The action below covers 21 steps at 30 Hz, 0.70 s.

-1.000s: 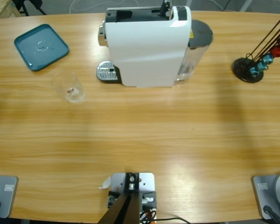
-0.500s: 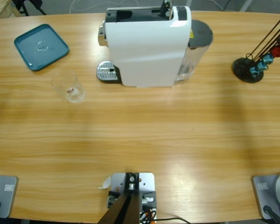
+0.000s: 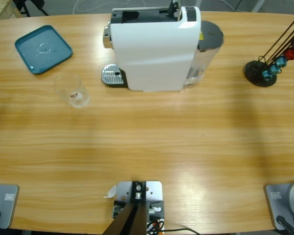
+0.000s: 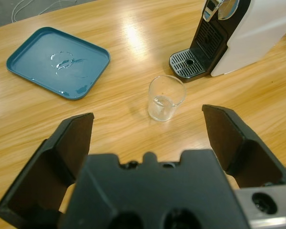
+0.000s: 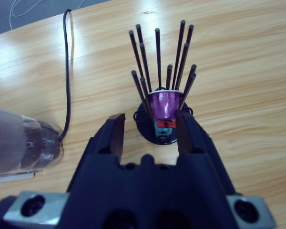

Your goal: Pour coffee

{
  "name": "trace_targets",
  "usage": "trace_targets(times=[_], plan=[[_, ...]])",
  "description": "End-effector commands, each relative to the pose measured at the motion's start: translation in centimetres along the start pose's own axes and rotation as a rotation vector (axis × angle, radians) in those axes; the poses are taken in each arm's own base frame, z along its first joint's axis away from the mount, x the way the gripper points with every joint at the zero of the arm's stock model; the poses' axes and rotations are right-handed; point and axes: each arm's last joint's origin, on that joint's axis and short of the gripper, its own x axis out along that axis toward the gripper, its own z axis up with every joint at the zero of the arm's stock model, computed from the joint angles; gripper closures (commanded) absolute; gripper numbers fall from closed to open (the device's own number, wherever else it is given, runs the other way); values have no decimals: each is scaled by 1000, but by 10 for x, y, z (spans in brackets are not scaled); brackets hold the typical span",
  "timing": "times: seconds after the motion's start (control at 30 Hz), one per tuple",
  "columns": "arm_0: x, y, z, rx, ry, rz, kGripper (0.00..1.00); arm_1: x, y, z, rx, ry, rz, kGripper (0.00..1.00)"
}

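1. High view: neither end effector shows clearly; a small dark tip at the counter's (image 3: 152, 142) left edge may be part of an arm. A white coffee machine (image 3: 154, 49) stands at the far edge near the middle, its drip grille (image 3: 112, 75) on its left. A clear glass (image 3: 72, 90) stands on bare wood left of the grille, with a teal tray (image 3: 43, 49) near the far left corner. A black capsule rack (image 3: 269, 63) stands near the right edge.

2. Left wrist view: the left end effector (image 4: 152, 138) hangs wide open, holding and touching nothing. The glass (image 4: 166, 98) stands upright between its jaws' lines, well ahead of them, with only a thin pale film at its bottom; no amber coffee can be made out. The tray (image 4: 59, 62) lies beyond to the left, the machine's grille (image 4: 190, 63) to the right.

3. Right wrist view: the right end effector (image 5: 150, 131) is partly open and grips nothing. Past it stands the rack (image 5: 162, 95) of thin black rods, holding a purple capsule (image 5: 163, 106). A black cable (image 5: 66, 76) runs over the wood.
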Motion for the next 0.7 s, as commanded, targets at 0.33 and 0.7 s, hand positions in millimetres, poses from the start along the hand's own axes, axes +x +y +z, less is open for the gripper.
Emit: trace_targets(times=[0.33, 0.7], plan=[[1, 1, -12, 0, 7, -19, 13, 18, -6, -15, -9, 56, -47, 653], [2, 1, -12, -1, 4, -20, 13, 17, -7, -14, -12, 42, -54, 985]])
